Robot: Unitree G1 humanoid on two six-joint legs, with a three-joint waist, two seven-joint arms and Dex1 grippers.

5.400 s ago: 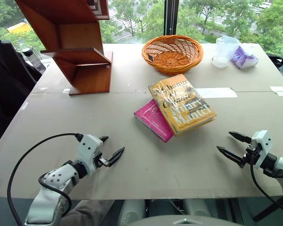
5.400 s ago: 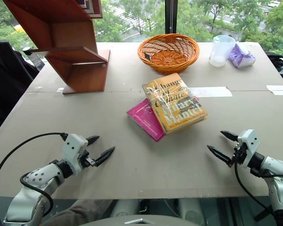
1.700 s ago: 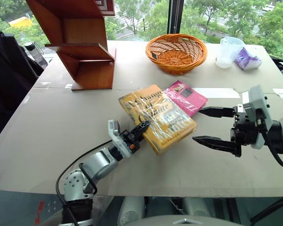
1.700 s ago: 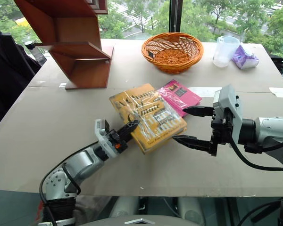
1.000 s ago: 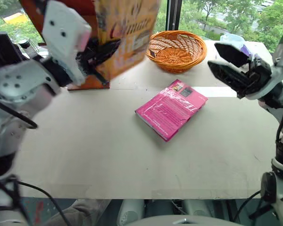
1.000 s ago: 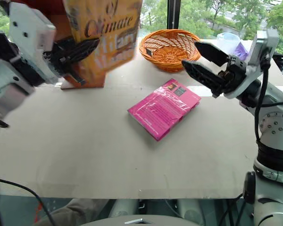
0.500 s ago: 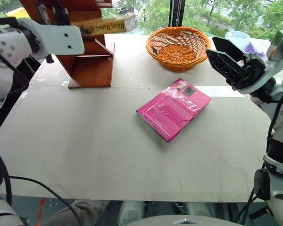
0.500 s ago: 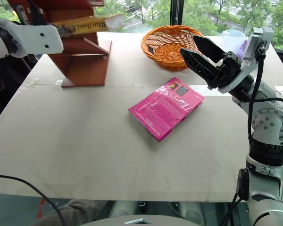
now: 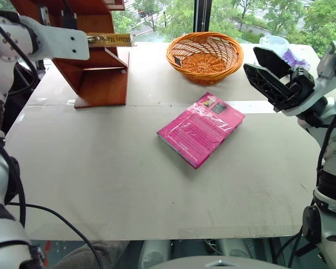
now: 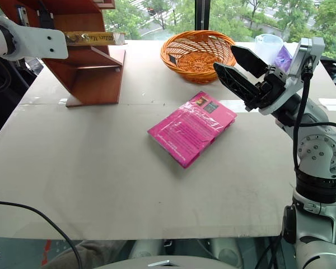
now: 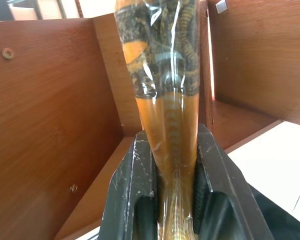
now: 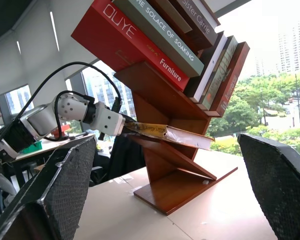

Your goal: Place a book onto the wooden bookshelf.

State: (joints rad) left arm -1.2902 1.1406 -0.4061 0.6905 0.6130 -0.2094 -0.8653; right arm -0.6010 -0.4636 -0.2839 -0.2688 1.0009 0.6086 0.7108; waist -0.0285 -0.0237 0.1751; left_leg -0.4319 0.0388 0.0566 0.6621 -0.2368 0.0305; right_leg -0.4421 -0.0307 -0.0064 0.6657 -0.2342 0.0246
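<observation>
Up at eleven o'clock on the tabletop (image 9: 101, 168), the book (image 9: 109, 39) lies flat across a tier of the wooden bookshelf (image 9: 98, 78), left gripper (image 11: 172, 210) fingers clamping its spine; releasing remains. Right gripper (image 10: 243, 70) fingers hang wide, empty.

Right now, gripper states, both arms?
Left gripper: shut on the book, at the wooden bookshelf.
Right gripper: open, holding nothing.
</observation>
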